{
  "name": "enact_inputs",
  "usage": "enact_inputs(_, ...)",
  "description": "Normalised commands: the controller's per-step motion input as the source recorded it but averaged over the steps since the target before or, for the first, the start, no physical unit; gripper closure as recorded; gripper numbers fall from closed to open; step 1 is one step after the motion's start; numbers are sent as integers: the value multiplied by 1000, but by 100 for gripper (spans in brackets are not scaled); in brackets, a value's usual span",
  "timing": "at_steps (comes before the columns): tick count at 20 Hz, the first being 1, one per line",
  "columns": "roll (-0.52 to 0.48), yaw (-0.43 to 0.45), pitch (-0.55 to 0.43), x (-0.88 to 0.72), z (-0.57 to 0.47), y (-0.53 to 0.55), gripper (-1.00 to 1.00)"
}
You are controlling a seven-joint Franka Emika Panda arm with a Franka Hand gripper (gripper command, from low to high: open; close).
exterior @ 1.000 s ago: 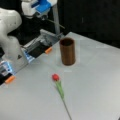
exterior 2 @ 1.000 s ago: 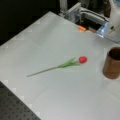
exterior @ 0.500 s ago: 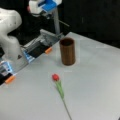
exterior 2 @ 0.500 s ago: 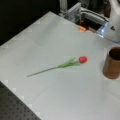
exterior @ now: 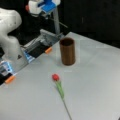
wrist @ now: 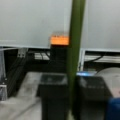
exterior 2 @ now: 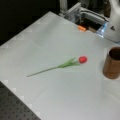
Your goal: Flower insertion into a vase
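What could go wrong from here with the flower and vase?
1. The flower lies flat on the table; its thin stem could slip from a pinch.
2. The vase is tall and freestanding; a bump might tip it.
3. The gripper hangs high beside a pole, a possible snag.
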Motion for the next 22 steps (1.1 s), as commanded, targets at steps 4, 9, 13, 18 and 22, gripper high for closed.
enact_inputs(4,99,62,536,86,172,45,100)
enact_inputs(9,62,22,595,334,231,91,100)
enact_inputs(13,-17,7,545,464,163,161,100)
enact_inputs(18,-114,20,509,410,184,177,100)
enact_inputs(22,-176,19,427,297,173,94,100)
